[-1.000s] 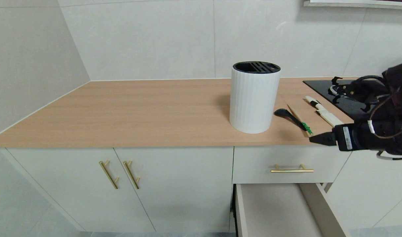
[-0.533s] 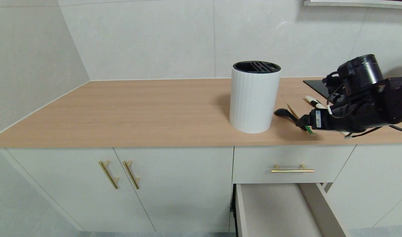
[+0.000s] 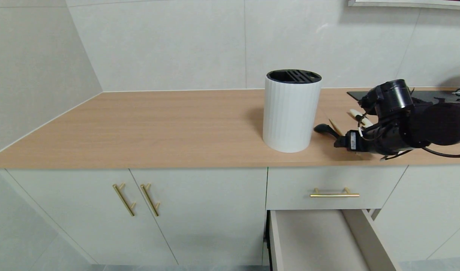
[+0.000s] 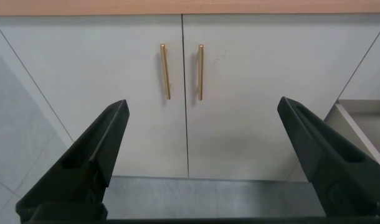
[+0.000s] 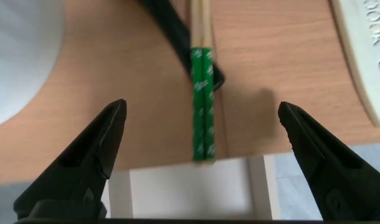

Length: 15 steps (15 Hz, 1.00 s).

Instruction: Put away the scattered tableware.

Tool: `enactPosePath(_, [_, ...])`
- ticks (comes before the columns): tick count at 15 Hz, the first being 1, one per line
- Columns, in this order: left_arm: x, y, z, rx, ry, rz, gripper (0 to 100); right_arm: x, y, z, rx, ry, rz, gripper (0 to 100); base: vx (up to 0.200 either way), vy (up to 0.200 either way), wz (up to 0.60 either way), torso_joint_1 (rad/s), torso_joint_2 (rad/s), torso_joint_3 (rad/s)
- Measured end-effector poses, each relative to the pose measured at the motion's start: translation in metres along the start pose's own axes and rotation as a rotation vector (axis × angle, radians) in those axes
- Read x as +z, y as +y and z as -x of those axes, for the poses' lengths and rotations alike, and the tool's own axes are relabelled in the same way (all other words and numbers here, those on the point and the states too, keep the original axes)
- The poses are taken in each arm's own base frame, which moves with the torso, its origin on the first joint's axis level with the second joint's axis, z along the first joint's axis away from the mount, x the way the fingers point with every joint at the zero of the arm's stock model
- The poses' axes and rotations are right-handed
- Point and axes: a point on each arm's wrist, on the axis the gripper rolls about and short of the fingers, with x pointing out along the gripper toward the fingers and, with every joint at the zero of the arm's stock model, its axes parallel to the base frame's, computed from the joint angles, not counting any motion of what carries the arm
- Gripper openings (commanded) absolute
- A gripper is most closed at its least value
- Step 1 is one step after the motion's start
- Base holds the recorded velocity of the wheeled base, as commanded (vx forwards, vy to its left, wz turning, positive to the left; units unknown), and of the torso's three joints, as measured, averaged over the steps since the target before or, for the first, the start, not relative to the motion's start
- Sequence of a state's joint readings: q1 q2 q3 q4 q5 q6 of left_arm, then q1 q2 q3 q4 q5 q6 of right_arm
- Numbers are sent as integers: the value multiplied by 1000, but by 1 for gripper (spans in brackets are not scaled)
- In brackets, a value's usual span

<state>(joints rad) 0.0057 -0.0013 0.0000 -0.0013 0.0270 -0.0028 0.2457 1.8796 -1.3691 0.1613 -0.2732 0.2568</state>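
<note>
Just beside the white ribbed cylindrical holder (image 3: 291,113), a pair of wooden chopsticks with green ends (image 5: 201,93) lies on the wooden surface (image 3: 158,128), touching a black plastic spoon (image 3: 325,130). My right gripper (image 5: 201,109) is spread wide and empty, straddling both. I reckon closing here could pinch the spoon handle too, or push the sticks off the surface's front edge. The right arm lies low, nearly level, pointing toward the holder.

White ribbed holder (image 3: 291,113) (black slotted top); chopsticks (image 5: 201,106) tan, green-tipped; spoon (image 3: 323,129) black.
</note>
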Motion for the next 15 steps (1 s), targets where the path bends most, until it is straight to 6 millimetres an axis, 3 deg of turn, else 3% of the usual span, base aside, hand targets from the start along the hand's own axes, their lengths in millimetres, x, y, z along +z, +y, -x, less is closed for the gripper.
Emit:
enactPosePath(1, [0,0,0,0,0,0,100,-1,-1,-2,-4,4,-1,0,0,0,0,0,0,0])
enactPosePath(8, [0,0,0,0,0,0,100,-1,-2,-2,-7,5,-4,0,0,0,0,0,0,0])
enactPosePath(15, [0,0,0,0,0,0,100,8,-18,70,30,-117,-24,0,0,0,0,0,0,0])
